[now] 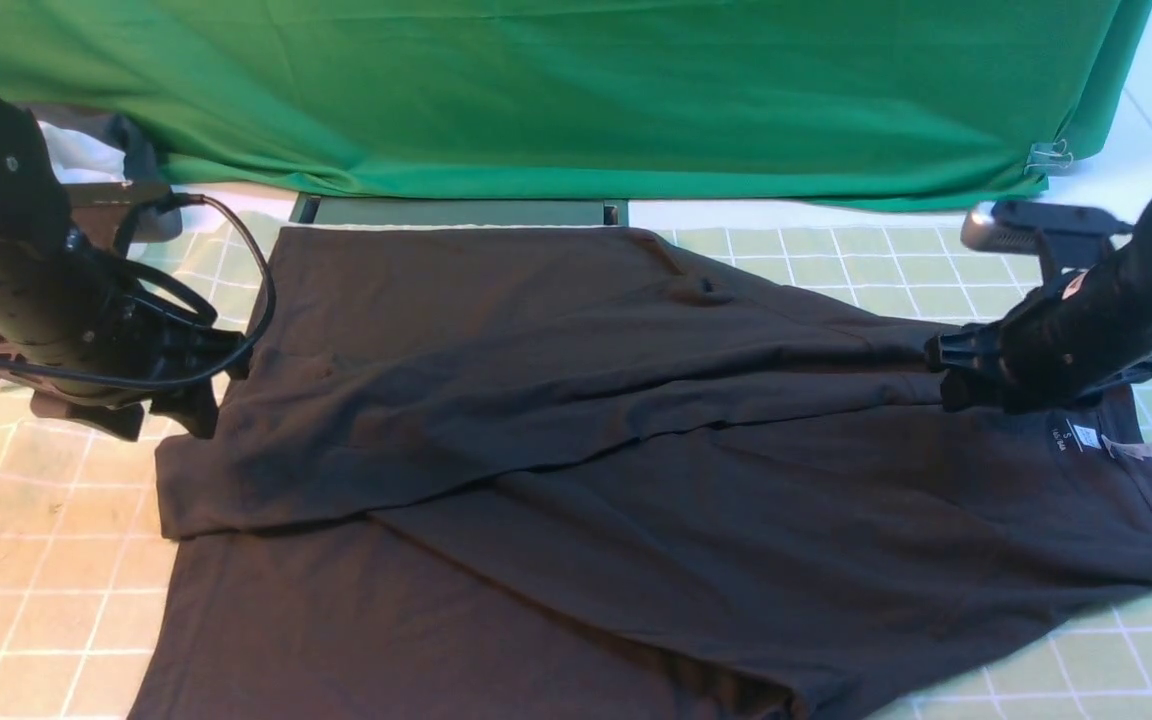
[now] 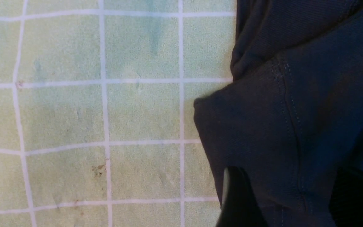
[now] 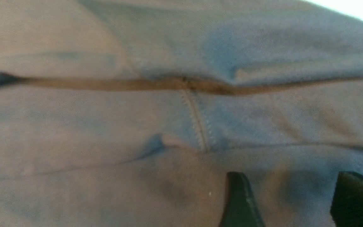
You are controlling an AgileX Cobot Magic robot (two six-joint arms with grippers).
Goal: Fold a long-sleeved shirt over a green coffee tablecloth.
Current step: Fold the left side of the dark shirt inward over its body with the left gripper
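The black long-sleeved shirt point(image 1: 586, 450) lies spread across the pale green coffee tablecloth point(image 1: 36, 560), with one sleeve folded over its body. Its neck label point(image 1: 1076, 438) shows at the right. My left gripper point(image 1: 191, 400) is at the shirt's left edge. In the left wrist view it point(image 2: 291, 186) stands open, its fingers point(image 2: 235, 189) apart over a stitched corner of the shirt point(image 2: 295, 110), beside bare tablecloth point(image 2: 74, 110). My right gripper point(image 1: 946, 375) is at the shirt's right end, by the neck. It point(image 3: 295, 189) is open just above the shirt point(image 3: 137, 126).
A plain deep-green backdrop point(image 1: 536, 90) hangs along the back, held by a clip point(image 1: 1048, 157) at the right. A dark flat panel point(image 1: 456, 211) lies at the back edge. White and grey cloth point(image 1: 86, 150) sits behind the left arm, whose cable point(image 1: 256, 260) loops over the shirt's corner.
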